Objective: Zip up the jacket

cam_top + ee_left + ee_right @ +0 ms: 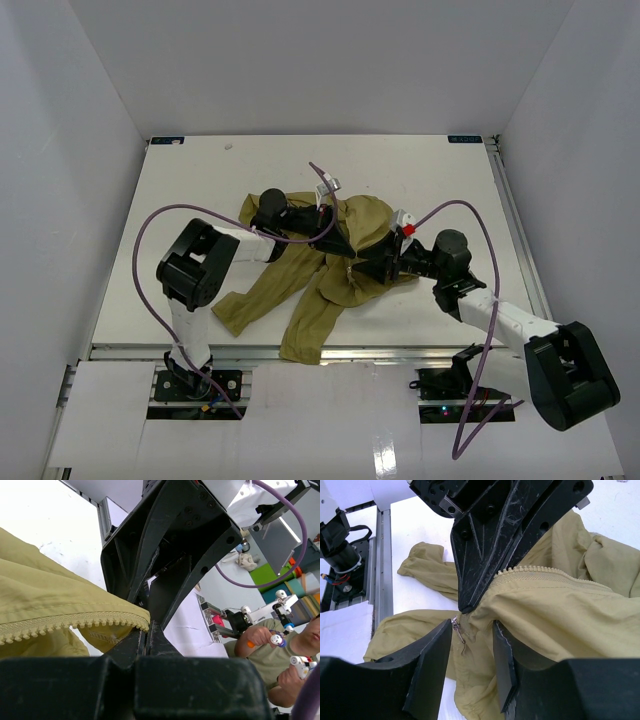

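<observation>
The olive-green jacket (pixel 310 290) lies crumpled in the middle of the table, its sleeves trailing toward the near edge. My left gripper (pixel 340 248) is shut on the jacket's front edge, at the end of the row of zipper teeth (pixel 65 623). In the left wrist view its tips (pixel 146 630) meet right below that cloth corner (pixel 45 595). My right gripper (pixel 472 630) is open around a fold of jacket (pixel 560 610) just beneath the left fingers (pixel 490 545). The small metal zipper pull (pixel 457 630) hangs close to its left jaw. The two grippers nearly touch (pixel 362 268).
Both grippers work on a white table (pixel 200 190) enclosed by white walls. An aluminium rail (pixel 515 230) runs along its right edge. Purple cables (pixel 150 225) loop over both arms. A person (pixel 280 650) holding hand controllers shows beyond the table.
</observation>
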`<state>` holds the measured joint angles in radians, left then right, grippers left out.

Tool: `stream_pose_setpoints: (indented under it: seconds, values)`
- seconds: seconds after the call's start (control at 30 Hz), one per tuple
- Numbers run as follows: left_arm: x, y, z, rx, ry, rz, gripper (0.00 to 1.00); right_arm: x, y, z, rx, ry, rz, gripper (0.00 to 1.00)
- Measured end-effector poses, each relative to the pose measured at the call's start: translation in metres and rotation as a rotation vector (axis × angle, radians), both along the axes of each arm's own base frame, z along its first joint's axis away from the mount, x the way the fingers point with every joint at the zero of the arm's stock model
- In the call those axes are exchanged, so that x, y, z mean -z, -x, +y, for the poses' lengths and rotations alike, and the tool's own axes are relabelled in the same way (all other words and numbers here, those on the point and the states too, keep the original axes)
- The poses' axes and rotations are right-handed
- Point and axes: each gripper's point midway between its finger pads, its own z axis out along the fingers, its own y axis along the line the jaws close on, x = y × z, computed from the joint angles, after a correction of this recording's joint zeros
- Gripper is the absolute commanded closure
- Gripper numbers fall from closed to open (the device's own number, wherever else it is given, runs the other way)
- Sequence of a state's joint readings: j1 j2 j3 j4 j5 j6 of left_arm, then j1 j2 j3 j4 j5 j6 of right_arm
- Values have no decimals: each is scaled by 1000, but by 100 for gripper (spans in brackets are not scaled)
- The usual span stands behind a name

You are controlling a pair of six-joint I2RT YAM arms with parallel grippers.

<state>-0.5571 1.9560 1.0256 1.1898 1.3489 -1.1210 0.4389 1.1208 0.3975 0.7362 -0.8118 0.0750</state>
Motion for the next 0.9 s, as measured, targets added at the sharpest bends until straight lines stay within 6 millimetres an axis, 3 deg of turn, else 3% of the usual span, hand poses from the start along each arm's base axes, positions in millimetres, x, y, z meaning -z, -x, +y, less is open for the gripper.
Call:
stream_pose_setpoints:
  seconds: [0.6, 0.9]
  values:
    - [-3, 2, 4, 15, -2, 53, 100, 4, 0, 5, -36, -6, 28, 65]
    - [6, 1, 3, 19, -25, 100, 100, 5, 1, 7, -58, -7, 41, 62]
